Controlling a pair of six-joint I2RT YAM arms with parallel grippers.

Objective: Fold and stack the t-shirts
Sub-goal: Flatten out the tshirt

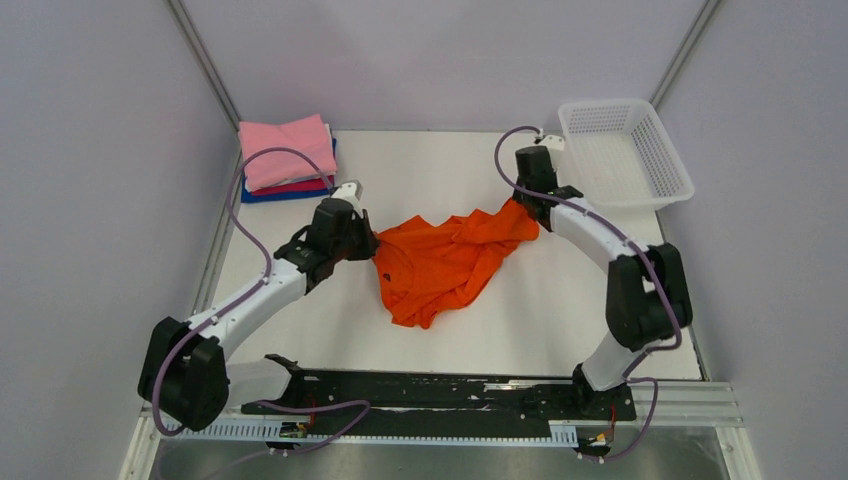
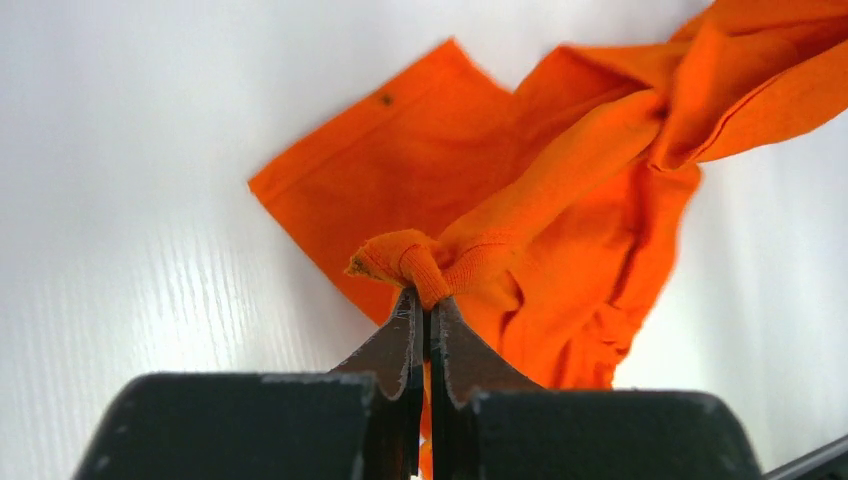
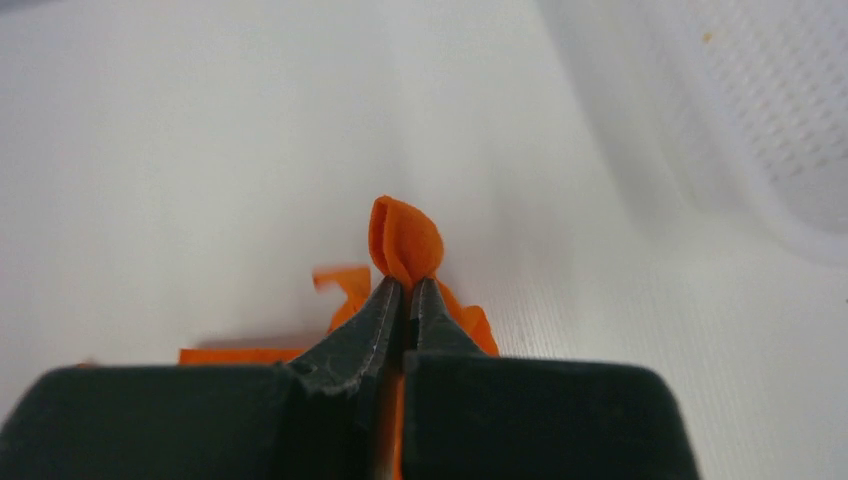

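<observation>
Orange t-shirt [image 1: 440, 265] lies crumpled at the centre of the surface [image 1: 560, 320], jaws of the left gripper [image 2: 425, 300] clamped on its bunched ribbed edge, jaws of the right gripper [image 3: 405, 287] clamped on a fold

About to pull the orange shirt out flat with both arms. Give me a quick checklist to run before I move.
1. Left gripper shut on the orange t-shirt: ok.
2. Right gripper shut on it: ok.
3. Shirt lying flat: not ok, bunched between the grippers.
4. Matching corners gripped: cannot tell.
5. Folded stack apart from the shirt: ok.
6. Basket apart from the shirt: ok.
</observation>
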